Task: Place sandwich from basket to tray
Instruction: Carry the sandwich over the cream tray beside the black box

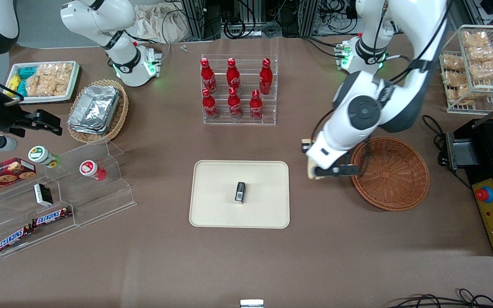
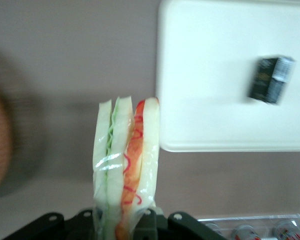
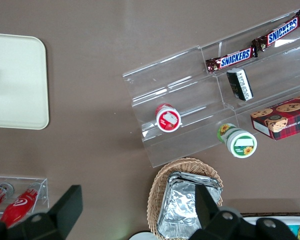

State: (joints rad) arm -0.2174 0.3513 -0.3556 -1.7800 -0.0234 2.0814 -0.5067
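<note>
My left gripper is shut on the sandwich, a wrapped wedge of white bread with orange-red and green filling. It holds it above the brown table, between the reddish-brown wicker basket and the cream tray. In the front view only a pale corner of the sandwich shows under the arm. The basket looks empty. The tray also shows in the left wrist view, with a small black packet lying on it.
A clear rack of red bottles stands farther from the front camera than the tray. A tan basket of foil containers and a clear stepped stand with snacks lie toward the parked arm's end. A black machine stands beside the wicker basket.
</note>
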